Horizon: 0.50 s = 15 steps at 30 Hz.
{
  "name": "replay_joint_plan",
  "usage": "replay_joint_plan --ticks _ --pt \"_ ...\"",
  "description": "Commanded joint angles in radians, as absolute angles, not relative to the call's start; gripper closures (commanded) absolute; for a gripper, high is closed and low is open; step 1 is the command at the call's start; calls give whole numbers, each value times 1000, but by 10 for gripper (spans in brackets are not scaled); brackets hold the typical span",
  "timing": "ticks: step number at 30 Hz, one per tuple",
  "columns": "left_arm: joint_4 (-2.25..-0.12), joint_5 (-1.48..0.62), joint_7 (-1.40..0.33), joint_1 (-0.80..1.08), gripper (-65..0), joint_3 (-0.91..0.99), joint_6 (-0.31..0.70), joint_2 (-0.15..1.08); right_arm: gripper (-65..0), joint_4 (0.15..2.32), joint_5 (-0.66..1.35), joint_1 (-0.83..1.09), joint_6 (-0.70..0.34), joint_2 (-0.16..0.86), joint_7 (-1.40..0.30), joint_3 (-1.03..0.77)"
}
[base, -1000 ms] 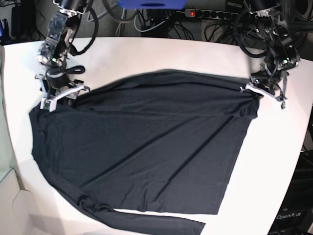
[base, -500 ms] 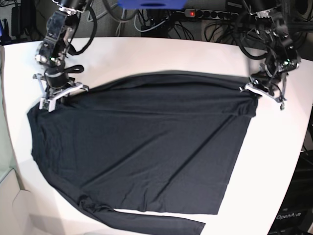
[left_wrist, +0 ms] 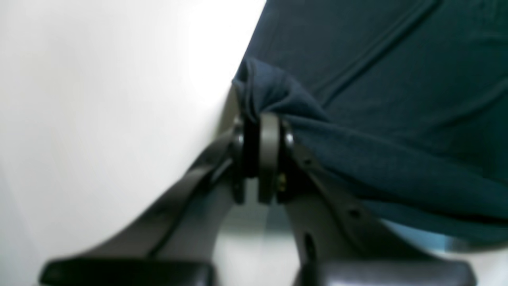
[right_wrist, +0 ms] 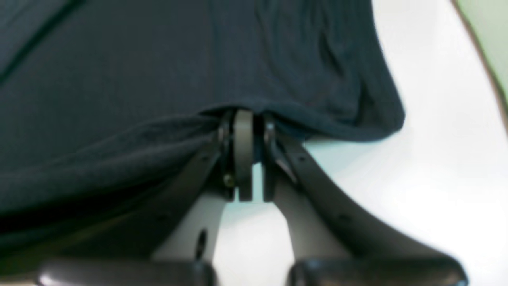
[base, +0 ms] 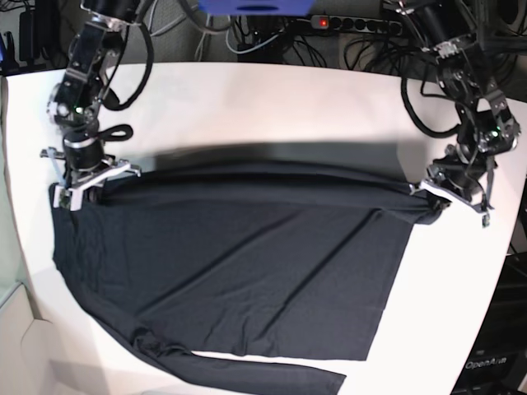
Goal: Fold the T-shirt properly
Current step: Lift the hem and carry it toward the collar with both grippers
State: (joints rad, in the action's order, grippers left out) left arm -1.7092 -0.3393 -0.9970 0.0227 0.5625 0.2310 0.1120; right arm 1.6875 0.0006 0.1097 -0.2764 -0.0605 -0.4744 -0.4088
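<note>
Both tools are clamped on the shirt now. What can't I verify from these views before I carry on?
- Base view: T-shirt sleeve end cut off by the bottom edge.
- Left tool: wrist view blurred, so layers pinched unclear.
- Right tool: fabric drapes over the tips, hiding grip depth.
- Collar: not discernible in any view.

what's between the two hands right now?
Base view: a taut raised edge of the T-shirt spans from the right hand to the left hand, both shut on it; nothing else.

One black T-shirt (base: 247,263) lies on one white table (base: 272,99). Two robot arms work over it, each with one gripper: the left gripper (base: 435,191) and the right gripper (base: 82,177).
</note>
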Motion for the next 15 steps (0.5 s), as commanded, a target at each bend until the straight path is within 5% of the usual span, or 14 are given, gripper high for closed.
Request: replay_joint_plan --ticks 1,15 --pt "-1725 -346 -978 -7 0 567 229 124 0 1696 4 93 -278 -50 -453 -400" --pt "-1607 -344 -975 -124 0 558 225 127 0 1613 1 -38 -278 13 -455 -369"
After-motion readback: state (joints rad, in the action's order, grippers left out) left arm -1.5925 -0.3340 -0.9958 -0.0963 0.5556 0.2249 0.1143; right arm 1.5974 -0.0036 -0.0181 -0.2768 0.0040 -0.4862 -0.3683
